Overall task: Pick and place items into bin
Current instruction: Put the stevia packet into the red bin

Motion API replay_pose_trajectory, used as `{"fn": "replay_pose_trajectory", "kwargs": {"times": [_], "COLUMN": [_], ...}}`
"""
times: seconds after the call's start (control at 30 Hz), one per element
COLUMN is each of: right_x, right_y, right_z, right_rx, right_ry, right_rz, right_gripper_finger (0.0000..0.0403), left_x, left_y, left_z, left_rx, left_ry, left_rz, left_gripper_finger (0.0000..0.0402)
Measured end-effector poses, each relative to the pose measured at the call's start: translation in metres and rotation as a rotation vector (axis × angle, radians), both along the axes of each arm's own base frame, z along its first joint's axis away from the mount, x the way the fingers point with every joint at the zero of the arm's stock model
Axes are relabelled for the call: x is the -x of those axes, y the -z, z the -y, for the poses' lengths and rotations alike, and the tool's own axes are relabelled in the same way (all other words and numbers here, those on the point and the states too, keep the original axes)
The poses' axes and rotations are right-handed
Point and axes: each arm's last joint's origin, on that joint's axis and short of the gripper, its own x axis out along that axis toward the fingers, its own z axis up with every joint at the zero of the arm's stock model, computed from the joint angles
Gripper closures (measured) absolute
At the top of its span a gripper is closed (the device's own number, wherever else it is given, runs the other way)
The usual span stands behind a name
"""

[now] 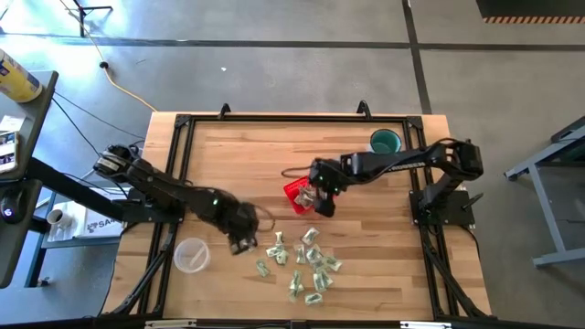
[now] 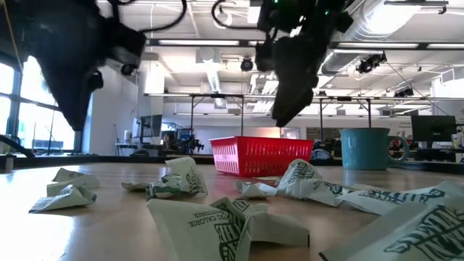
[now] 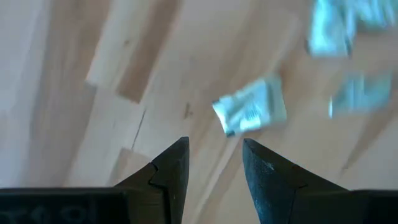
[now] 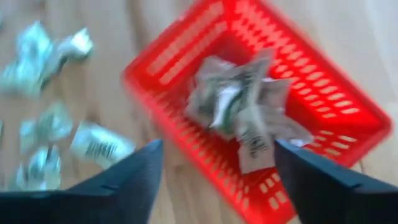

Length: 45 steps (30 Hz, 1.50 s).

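The red basket (image 1: pixel 295 194) stands mid-table and holds several crinkled wrapped pieces (image 4: pixel 239 109). More pale green and silvery pieces (image 1: pixel 306 260) lie scattered on the wood near the front edge. My right gripper (image 4: pixel 217 146) hangs open and empty just above the basket's near-right side (image 1: pixel 320 196). My left gripper (image 3: pixel 214 144) is open and empty above bare wood at the left of the scatter (image 1: pixel 242 239), with one piece (image 3: pixel 250 107) lying just ahead of its fingertips.
A clear plastic cup (image 1: pixel 192 255) stands at the front left, close to my left gripper. A teal mug (image 1: pixel 386 142) stands at the back right. Bare wood lies across the far and left parts of the table (image 1: pixel 238 155).
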Motion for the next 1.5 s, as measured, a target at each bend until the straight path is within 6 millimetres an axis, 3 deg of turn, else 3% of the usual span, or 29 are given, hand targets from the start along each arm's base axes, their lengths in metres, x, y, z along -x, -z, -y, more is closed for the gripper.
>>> {"fn": "replay_pose_trajectory", "kwargs": {"times": [0.2,0.4,0.7,1.1,1.23,1.4,1.5], "right_x": [0.008,0.015,0.022,0.023,0.026,0.032,0.038], "right_y": [0.000,0.001,0.003,0.003,0.003,0.002,-0.004], "right_z": [-0.037,-0.060,-0.075,-0.077,-0.079,-0.090,-0.099], "right_rx": [0.144,0.227,0.241,0.258,0.243,0.265,0.295], "right_ry": [-0.268,-0.308,-0.266,-0.210,-0.188,-0.172,-0.151], "right_rz": [-0.065,-0.120,-0.160,-0.165,-0.184,-0.202,-0.181], "right_gripper_finger": [0.0020,0.0006,0.0003,0.0003,0.0008,0.0014,0.0018], "left_x": [0.006,-0.009,-0.020,-0.025,-0.024,-0.031,-0.042], "left_y": [-0.001,0.006,0.029,0.059,0.062,0.057,0.049], "left_z": [0.022,0.027,0.031,0.025,0.026,0.018,0.006], "left_rx": [-0.123,-0.147,-0.115,-0.177,-0.198,-0.246,-0.284], "left_ry": [0.427,0.616,0.734,0.752,0.753,0.743,0.690], "left_rz": [0.058,0.141,0.096,-0.011,-0.024,-0.034,-0.024], "left_gripper_finger": [0.0218,0.0218,0.0218,0.0221,0.0263,0.0367,0.0380]}}
